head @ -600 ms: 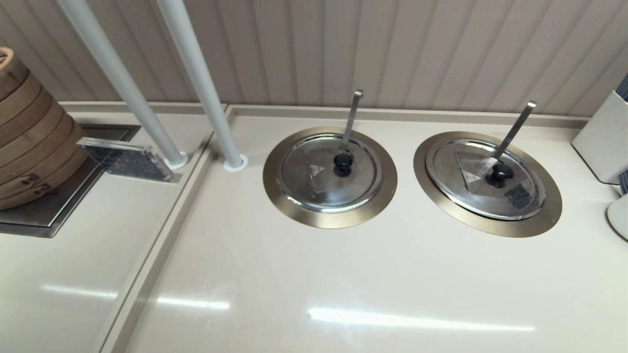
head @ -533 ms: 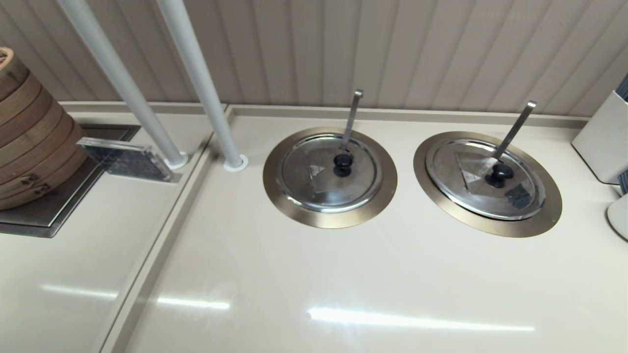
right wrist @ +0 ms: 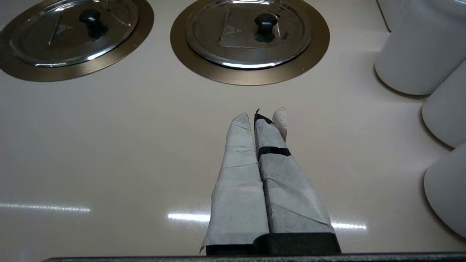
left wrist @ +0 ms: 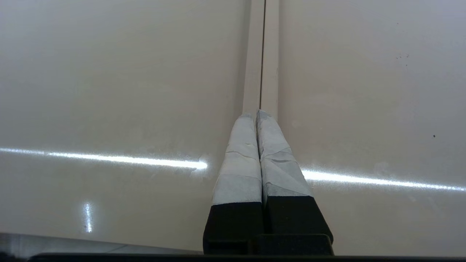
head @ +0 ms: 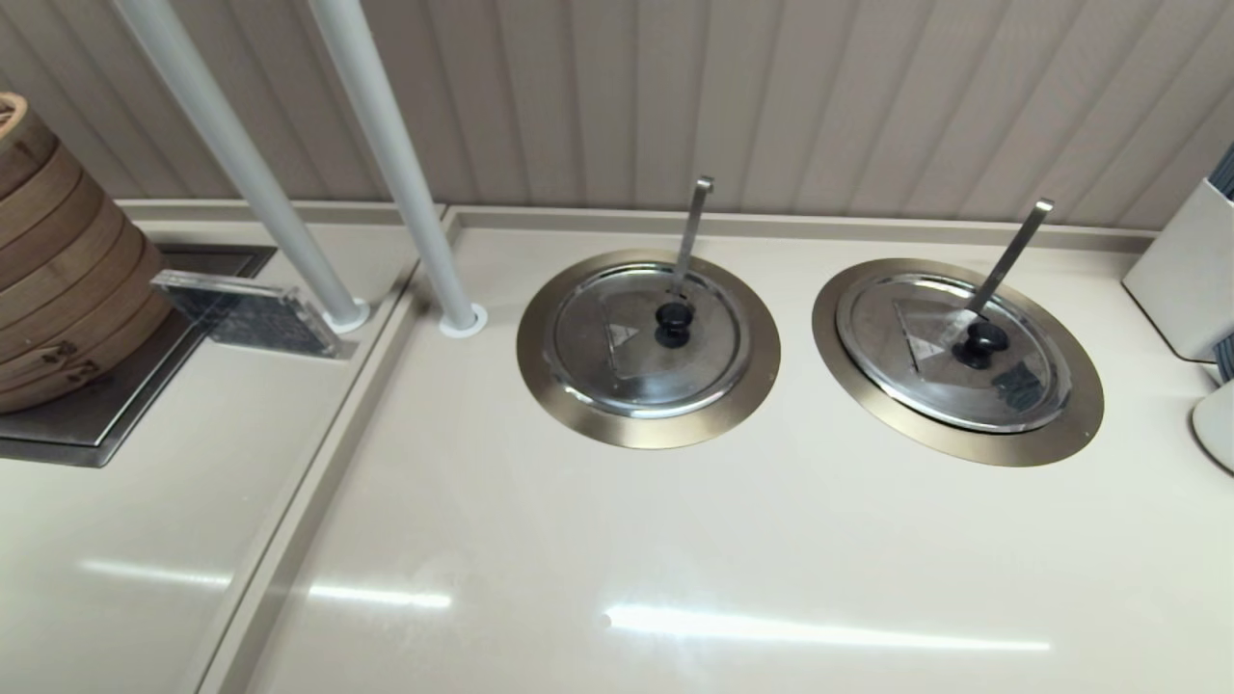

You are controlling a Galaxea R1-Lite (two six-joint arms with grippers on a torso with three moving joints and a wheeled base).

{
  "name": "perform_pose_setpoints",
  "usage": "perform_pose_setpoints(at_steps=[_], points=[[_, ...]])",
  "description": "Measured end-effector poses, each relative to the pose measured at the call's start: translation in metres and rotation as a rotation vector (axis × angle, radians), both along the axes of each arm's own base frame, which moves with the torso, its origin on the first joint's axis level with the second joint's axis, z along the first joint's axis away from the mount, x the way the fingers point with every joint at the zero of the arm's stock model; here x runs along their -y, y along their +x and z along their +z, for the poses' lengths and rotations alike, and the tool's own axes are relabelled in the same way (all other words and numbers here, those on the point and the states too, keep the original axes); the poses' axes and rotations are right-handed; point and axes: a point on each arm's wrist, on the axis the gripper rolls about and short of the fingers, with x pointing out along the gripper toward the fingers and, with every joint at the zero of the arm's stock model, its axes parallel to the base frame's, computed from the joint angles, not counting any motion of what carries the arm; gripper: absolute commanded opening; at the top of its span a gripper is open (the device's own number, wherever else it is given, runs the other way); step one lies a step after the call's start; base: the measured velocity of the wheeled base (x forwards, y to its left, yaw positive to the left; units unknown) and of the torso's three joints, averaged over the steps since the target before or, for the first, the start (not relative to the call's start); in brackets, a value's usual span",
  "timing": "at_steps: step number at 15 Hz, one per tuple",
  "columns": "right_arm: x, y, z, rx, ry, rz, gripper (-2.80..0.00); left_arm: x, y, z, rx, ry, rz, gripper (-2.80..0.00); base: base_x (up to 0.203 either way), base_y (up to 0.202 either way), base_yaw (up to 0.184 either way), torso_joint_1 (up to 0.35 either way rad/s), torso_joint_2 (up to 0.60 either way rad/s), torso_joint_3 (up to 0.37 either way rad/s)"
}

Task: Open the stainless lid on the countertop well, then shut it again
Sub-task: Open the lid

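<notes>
Counting two lids (head: 954,349), two wells (head: 958,439)

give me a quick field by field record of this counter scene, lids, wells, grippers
target lid: steel, black knob, dark patch near rim, seated shut
target well: bronze collar, on robot's right
other lid: no patch, also shut
ladle handles: one sticks up behind each knob
left gripper: shut, over the counter seam
right gripper: shut, over bare counter short of the target lid
steamer stack: far left
</notes>
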Motion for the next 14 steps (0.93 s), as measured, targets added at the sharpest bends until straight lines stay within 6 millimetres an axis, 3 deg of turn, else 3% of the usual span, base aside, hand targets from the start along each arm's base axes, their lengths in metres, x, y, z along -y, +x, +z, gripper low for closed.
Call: perform_pose_setpoints(at_steps=[3,8,14], points=[[0.000,0.031,0.033,-0.107,0.014,-0.014,-2.80,0.000,0.000,0.000,0.000,0.000,0.000,-2.80,0.000,0.000,0.000,0.000,0.00,0.000],[0.004,0.130,0.059,-0.292,0.033,-0.083,-2.80,0.000,0.000,0.000,0.000,0.000,0.000,-2.80,0.000,0.000,0.000,0.000,0.00,0.000],[0.007,0.258,0.079,-0.035,0.041,-0.078,-2.80,0.000,0.000,0.000,0.000,0.000,0.000,-2.80,0.000,0.000,0.000,0.000,0.00,0.000]])
